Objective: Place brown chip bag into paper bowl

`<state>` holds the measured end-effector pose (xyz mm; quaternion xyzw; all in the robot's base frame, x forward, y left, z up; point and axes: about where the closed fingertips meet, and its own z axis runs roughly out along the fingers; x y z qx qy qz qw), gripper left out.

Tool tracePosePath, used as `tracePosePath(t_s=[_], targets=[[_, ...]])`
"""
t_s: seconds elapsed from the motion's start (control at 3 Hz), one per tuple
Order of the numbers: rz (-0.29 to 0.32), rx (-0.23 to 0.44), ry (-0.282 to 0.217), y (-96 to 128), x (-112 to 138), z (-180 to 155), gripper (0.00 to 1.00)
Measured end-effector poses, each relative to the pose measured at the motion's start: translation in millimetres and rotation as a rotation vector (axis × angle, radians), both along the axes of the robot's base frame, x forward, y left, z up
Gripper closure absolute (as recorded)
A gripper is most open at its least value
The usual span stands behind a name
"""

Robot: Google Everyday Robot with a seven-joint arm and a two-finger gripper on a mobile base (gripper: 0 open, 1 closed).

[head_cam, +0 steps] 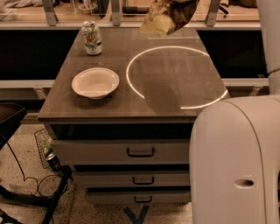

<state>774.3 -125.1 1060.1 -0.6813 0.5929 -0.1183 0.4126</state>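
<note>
The brown chip bag (167, 16) hangs in the air at the top edge of the camera view, above the far middle of the table (175, 94). My gripper (182, 4) is at the bag's top, mostly cut off by the frame edge, and holds the bag off the table. The white paper bowl (95, 82) stands empty on the left part of the table, to the left of and nearer than the bag. A bright ring of light lies on the tabletop below the bag.
A green-and-white soda can (92, 38) stands at the table's far left, behind the bowl. My white arm (267, 39) runs up the right edge and my base (236, 162) fills the lower right. Drawers (140, 152) are below the tabletop. Cables and a wire basket (43, 146) lie on the floor at left.
</note>
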Motion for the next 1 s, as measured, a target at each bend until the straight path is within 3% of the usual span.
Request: tracePosePath(t_s=[0.67, 1.0], targets=[[0.022, 0.083, -0.042, 10, -38, 60, 1.00], [0.013, 0.120, -0.046, 12, -49, 74, 1.00]])
